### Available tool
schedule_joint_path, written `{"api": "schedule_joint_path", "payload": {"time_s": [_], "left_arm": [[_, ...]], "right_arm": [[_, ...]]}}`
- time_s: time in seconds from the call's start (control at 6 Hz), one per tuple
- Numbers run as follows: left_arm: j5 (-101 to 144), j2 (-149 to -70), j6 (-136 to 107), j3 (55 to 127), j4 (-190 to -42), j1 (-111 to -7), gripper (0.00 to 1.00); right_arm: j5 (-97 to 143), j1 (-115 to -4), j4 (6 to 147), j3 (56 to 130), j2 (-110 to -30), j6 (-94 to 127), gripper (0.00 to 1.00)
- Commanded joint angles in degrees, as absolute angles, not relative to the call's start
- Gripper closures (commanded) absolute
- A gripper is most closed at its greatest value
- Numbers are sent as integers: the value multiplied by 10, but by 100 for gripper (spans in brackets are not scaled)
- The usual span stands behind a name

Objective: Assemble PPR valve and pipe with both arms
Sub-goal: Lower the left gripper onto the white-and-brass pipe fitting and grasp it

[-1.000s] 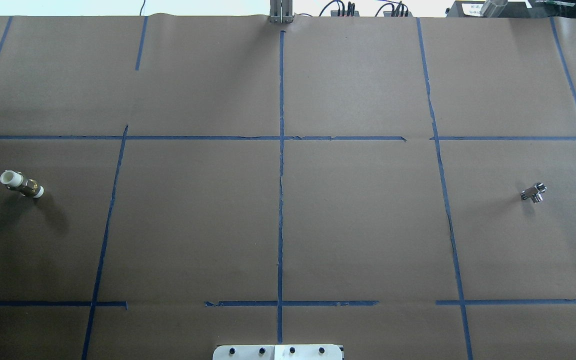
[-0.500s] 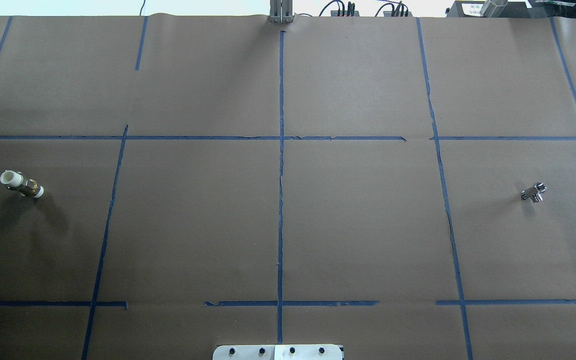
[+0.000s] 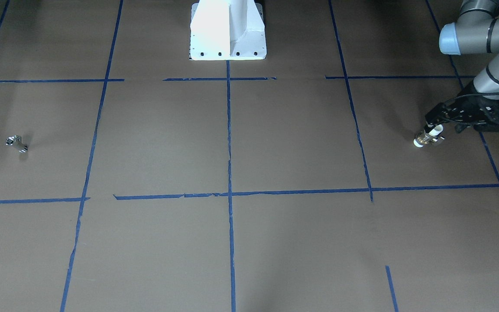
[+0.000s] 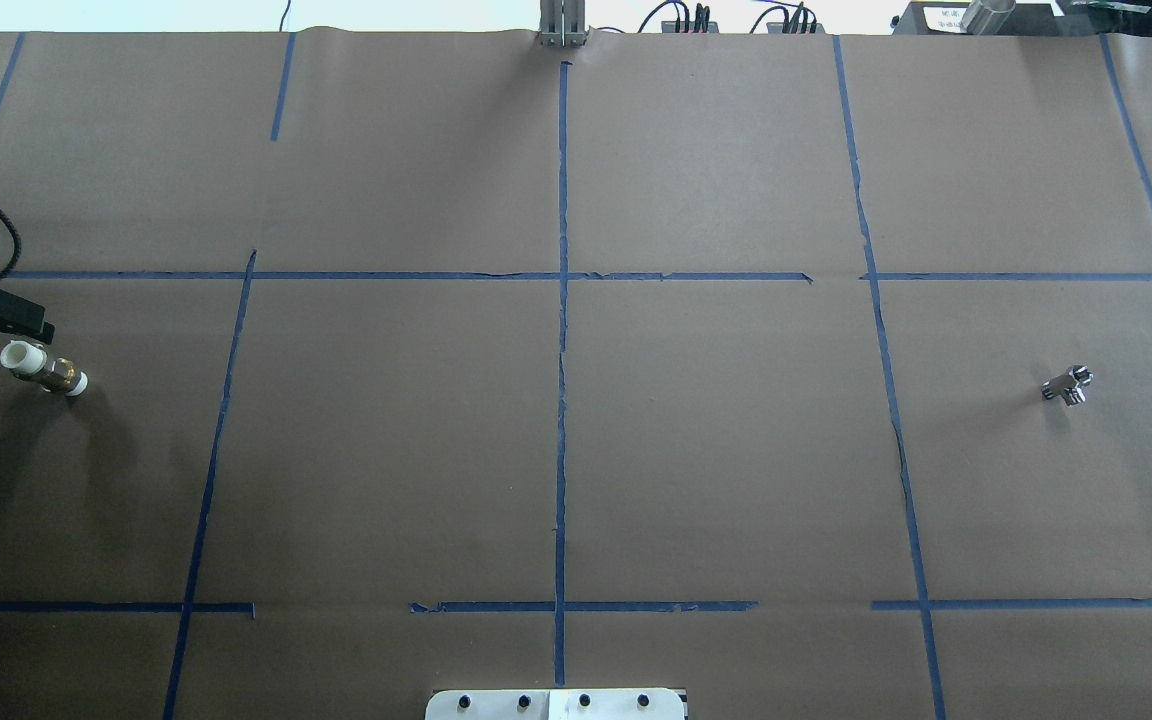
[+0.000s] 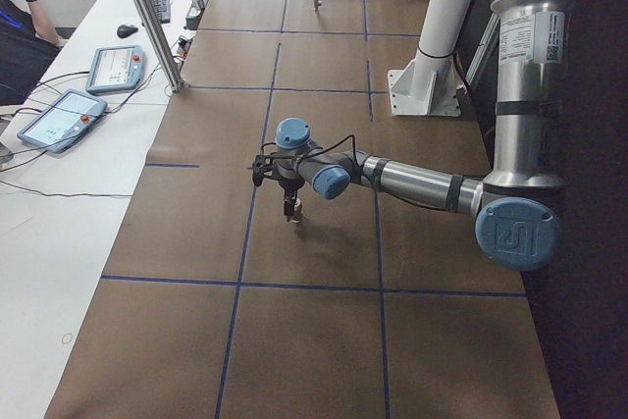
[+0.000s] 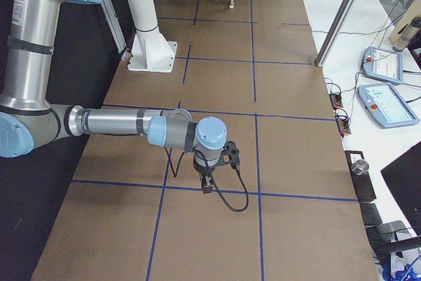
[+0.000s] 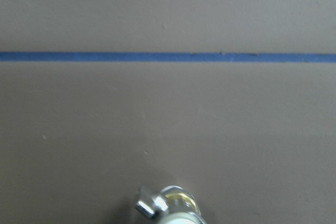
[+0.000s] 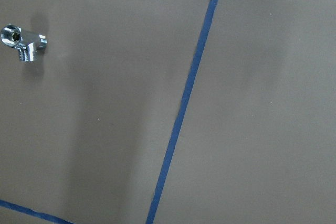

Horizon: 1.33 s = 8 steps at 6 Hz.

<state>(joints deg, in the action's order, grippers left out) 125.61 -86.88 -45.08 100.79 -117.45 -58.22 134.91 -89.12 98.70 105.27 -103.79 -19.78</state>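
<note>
The PPR valve (image 4: 44,369), white ends and a brass middle, lies at the table's far left; it also shows in the front view (image 3: 428,138) and at the bottom edge of the left wrist view (image 7: 170,206). My left gripper (image 4: 6,317) hangs just beside and above the valve (image 5: 293,214), apart from it; it is open. The chrome pipe (image 4: 1067,384) lies alone at the far right, and also shows in the right wrist view (image 8: 23,42). My right gripper (image 6: 207,185) shows only in the right side view; it is open.
Brown paper with blue tape lines (image 4: 562,330) covers the table. The robot's white base (image 3: 228,30) stands at the near middle edge. A metal post (image 5: 147,17) and tablets (image 5: 64,117) are on the operators' side.
My left gripper has come in from the overhead view's left edge and moved right, close to the valve. The valve and the pipe have not moved.
</note>
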Motion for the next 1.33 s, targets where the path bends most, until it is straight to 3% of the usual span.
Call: {"api": "schedule_joint_path", "payload": {"time_s": [0.0, 0.17, 0.33, 0.83, 1.17], "left_arm": [[1253, -867, -451, 1010, -1176, -575, 8], [1253, -867, -452, 1010, -1173, -575, 91], [1253, -867, -449, 1010, -1172, -575, 100], [1253, -868, -448, 1026, -1170, -575, 100], [1252, -910, -452, 1118, -1043, -573, 100]], "right_arm": [[1349, -891, 987, 1052, -1038, -198, 0], [1349, -891, 987, 1052, -1038, -198, 0], [1349, -891, 987, 1052, -1038, -198, 0], [1350, -888, 987, 1052, -1038, -198, 0], [1350, -888, 987, 1052, -1038, -198, 0]]}}
